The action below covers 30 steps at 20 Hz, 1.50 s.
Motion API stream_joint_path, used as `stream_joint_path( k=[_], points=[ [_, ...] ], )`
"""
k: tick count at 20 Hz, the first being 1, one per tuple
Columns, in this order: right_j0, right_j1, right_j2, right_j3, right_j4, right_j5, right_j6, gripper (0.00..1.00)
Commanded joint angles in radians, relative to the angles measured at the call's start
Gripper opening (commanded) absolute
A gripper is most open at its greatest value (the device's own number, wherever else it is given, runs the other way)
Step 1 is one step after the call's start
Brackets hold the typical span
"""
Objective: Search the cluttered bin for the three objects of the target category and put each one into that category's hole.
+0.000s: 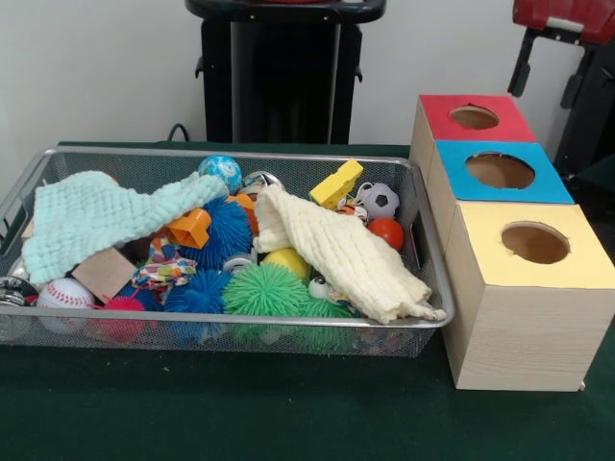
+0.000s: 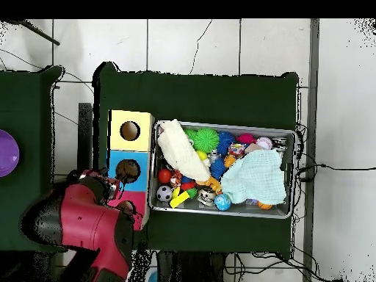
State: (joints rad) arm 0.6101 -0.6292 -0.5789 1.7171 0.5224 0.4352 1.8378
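The bin (image 1: 240,155) of silver wire mesh stands on the green table, full of toys; it also shows in the overhead view (image 2: 220,124). To its right in the front view stand three pale wooden boxes. The middle one has a blue top with the hole (image 1: 500,170), also seen from overhead (image 2: 128,170). My red arm (image 2: 81,217) is drawn back beside the boxes and covers part of the red-topped box. Its end (image 2: 109,185) lies by the blue box, away from the bin. Only a red and black part of the arm (image 1: 562,19) shows in the front view.
In the bin lie a mint cloth (image 1: 96,216), a cream cloth (image 1: 336,250), spiky green (image 1: 266,288) and blue (image 1: 226,230) balls, a baseball (image 1: 64,293), a small soccer ball (image 1: 381,200), an orange ball (image 1: 386,232) and a yellow block (image 1: 336,184). Red-topped (image 1: 452,104) and yellow-topped (image 1: 577,274) boxes flank the blue one.
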Motion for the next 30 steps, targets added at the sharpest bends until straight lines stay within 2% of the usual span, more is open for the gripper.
stream_joint_path(
  k=[1, 5, 8, 15, 20, 25, 30],
  points=[
    [-0.043, -0.057, 0.050, -0.021, -0.073, 0.147, 0.115, 1.00],
    [-0.102, -0.097, 0.090, 0.025, -0.099, 0.094, 0.044, 1.00],
    [-0.188, -0.120, 0.155, 0.082, -0.130, 0.009, -0.025, 1.00],
    [-0.395, -0.199, 0.332, 0.224, -0.232, -0.159, -0.105, 1.00],
    [-0.509, -0.236, 0.434, 0.277, -0.332, -0.221, -0.095, 1.00],
    [-0.600, -0.249, 0.519, 0.319, -0.435, -0.287, -0.042, 1.00],
    [-0.639, -0.243, 0.553, 0.335, -0.515, -0.336, 0.011, 1.00]
  ],
)
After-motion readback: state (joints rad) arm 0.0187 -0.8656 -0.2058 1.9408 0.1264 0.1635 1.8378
